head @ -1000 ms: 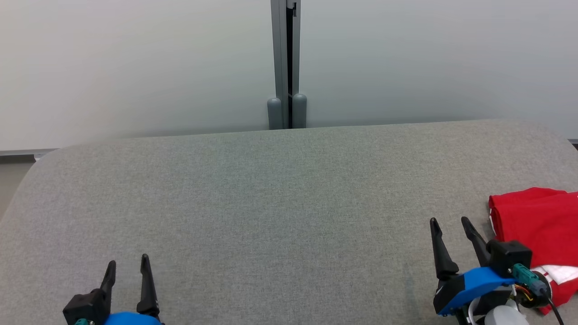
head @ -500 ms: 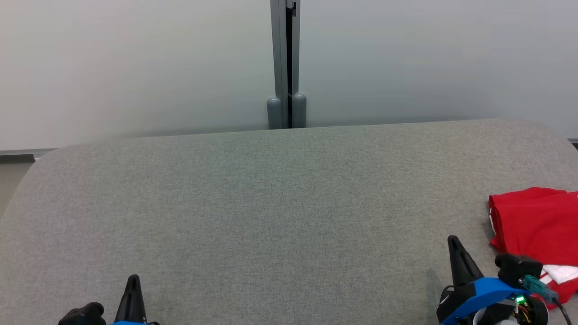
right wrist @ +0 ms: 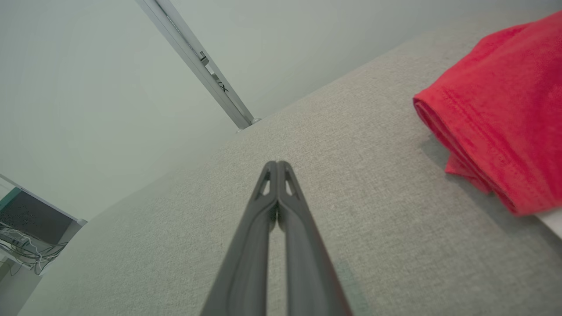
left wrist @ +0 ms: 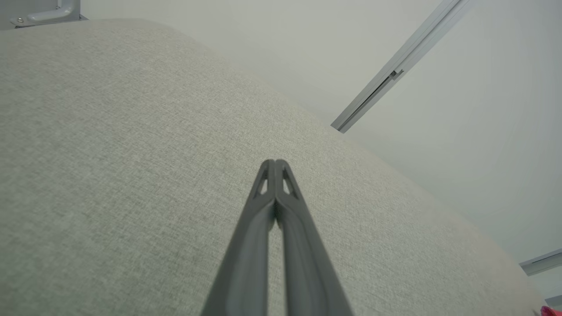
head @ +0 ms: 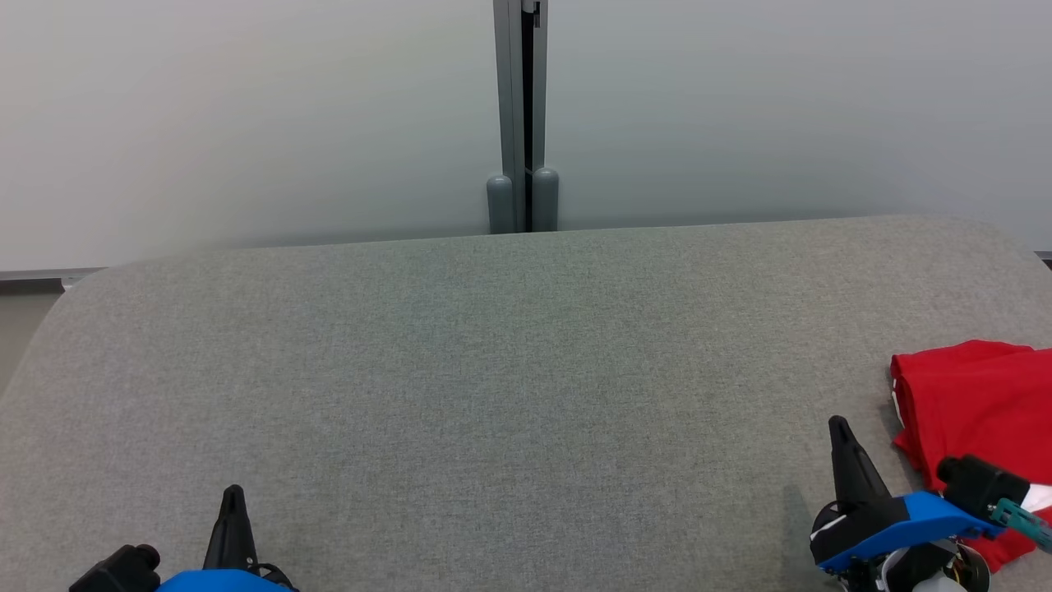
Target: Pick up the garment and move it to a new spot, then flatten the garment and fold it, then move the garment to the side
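The garment (head: 978, 403) is red with a white patch and lies folded at the right edge of the grey upholstered surface (head: 509, 370); its rolled red edge (right wrist: 496, 127) fills the right of the right wrist view. My right gripper (head: 839, 427) is shut and empty, just left of the garment and apart from it, fingers pressed together (right wrist: 277, 169). My left gripper (head: 233, 493) is at the lower left, also shut with nothing in it, its tips (left wrist: 274, 166) over bare fabric.
A pale wall with a grey vertical post (head: 521, 115) stands behind the far edge of the surface. The surface's rounded left corner (head: 74, 288) drops to the floor. A desk with cables (right wrist: 26, 232) shows far off in the right wrist view.
Both grippers have gone from open to shut. Both have turned nearly in place, the right one still beside the garment.
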{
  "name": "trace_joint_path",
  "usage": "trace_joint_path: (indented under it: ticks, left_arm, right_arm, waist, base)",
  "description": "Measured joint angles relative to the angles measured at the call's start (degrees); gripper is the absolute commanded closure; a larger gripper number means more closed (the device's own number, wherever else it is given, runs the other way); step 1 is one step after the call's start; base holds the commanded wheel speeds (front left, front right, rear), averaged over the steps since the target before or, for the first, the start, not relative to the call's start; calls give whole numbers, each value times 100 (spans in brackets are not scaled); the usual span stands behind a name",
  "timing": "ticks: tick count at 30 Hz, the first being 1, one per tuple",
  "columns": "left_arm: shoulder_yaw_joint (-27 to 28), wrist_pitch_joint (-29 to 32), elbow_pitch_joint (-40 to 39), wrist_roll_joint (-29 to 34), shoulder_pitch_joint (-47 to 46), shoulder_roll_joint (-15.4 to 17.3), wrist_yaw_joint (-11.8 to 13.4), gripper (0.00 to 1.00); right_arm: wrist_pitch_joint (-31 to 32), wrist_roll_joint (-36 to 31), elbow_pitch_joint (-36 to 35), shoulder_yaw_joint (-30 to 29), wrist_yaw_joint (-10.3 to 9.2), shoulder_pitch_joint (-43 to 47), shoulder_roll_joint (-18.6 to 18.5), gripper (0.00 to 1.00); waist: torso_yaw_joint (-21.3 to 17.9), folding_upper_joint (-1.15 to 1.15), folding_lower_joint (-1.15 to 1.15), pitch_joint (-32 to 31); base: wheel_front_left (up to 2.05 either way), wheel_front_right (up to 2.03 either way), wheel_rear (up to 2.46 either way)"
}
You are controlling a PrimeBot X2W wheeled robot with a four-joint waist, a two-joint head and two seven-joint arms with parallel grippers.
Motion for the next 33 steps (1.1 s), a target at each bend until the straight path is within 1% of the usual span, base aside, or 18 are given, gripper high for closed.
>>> trace_joint_path:
  ticks: [16, 33]
  left_arm:
    - [9, 339, -254, -1312, -115, 1, 0, 100]
    - [38, 643, -482, -2494, -225, 5, 0, 100]
  right_arm:
    - [347, 1381, -312, -69, -1, 70, -5, 100]
    - [648, 2606, -586, -127, -1, 103, -12, 100]
  waist:
    - [13, 1, 0, 19]
    - [26, 1, 0, 39]
  base:
    - [0, 0, 0]
    - [0, 0, 0]
